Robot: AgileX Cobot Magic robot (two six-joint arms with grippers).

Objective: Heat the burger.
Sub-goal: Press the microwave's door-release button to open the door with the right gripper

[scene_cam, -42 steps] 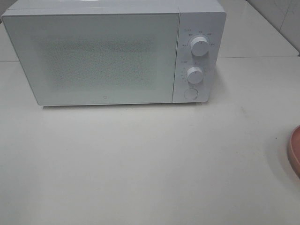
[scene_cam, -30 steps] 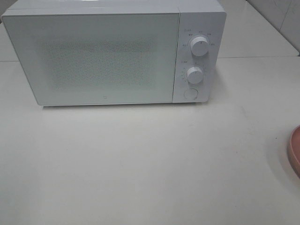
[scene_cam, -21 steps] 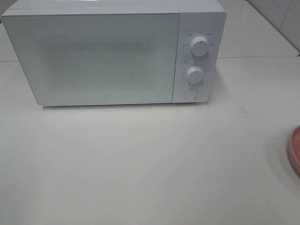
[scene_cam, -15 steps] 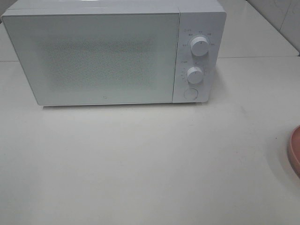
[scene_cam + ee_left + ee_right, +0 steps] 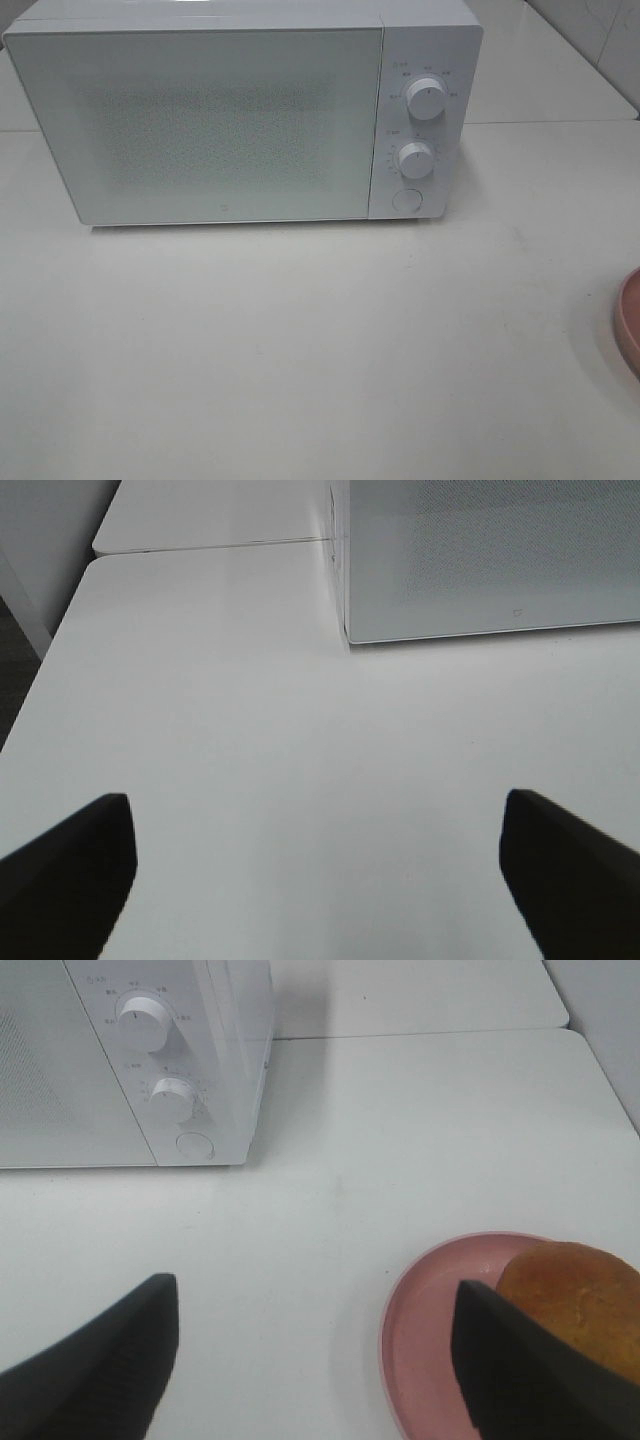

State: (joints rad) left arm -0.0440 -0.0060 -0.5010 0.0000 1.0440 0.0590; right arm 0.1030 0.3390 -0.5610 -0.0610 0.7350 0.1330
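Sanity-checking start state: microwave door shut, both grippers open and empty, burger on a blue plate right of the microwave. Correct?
One slip: the plate is pink, not blue; the right wrist view shows it. The rest holds: microwave door shut, left gripper and right gripper open and empty, burger on that plate, right of the microwave.

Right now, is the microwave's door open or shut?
Shut. The microwave door sits flush beside the control panel, no gap showing. The burger is outside, on the pink plate.
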